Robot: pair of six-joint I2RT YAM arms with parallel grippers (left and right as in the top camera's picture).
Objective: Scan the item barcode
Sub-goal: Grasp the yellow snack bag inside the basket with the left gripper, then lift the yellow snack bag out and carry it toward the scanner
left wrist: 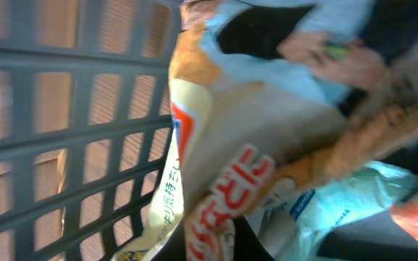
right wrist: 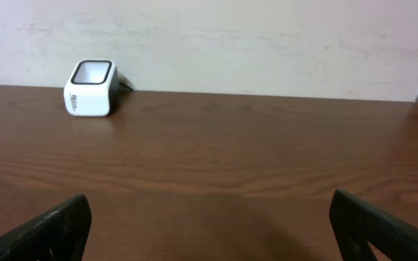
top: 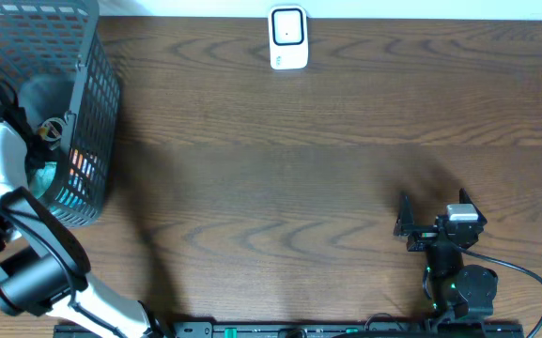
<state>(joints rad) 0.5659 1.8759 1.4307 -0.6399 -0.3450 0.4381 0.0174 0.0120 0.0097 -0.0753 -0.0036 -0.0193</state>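
Two arms, one basket and one scanner are on my screens.

Item 1, left gripper (top: 53, 130): it is down inside the basket (top: 97, 89), at the far left corner of the table (top: 280, 169). The jaws are closed. Its fingertips show at the bottom edge of the wrist view, and the snack packet (left wrist: 223, 145) bunches right up against the lens, so I judge it pinched.

Item 2, snack packet: orange and white with red lettering, crumpled. Its long axis runs from the top of the left wrist view to the bottom, leaning a little. It lies against the basket's grid wall. I see no barcode on the face in view.

Item 3, basket contents: the packet above, and a pale blue-and-white wrapper (left wrist: 339, 203) beside and partly under it. There is more coloured packaging behind, too blurred to name.

Item 4, scanner (top: 288, 38): white, upright at the middle of the table's rear edge, well apart from the basket. From the packet it lies to the robot's right, beyond the basket wall. I reckon the packet must rise over the rim first and then travel across.

Item 5, right gripper (right wrist: 209, 199): spread wide with nothing in it, near the front right, facing the scanner across the table. Only the left arm has the item, so the carry is its job.
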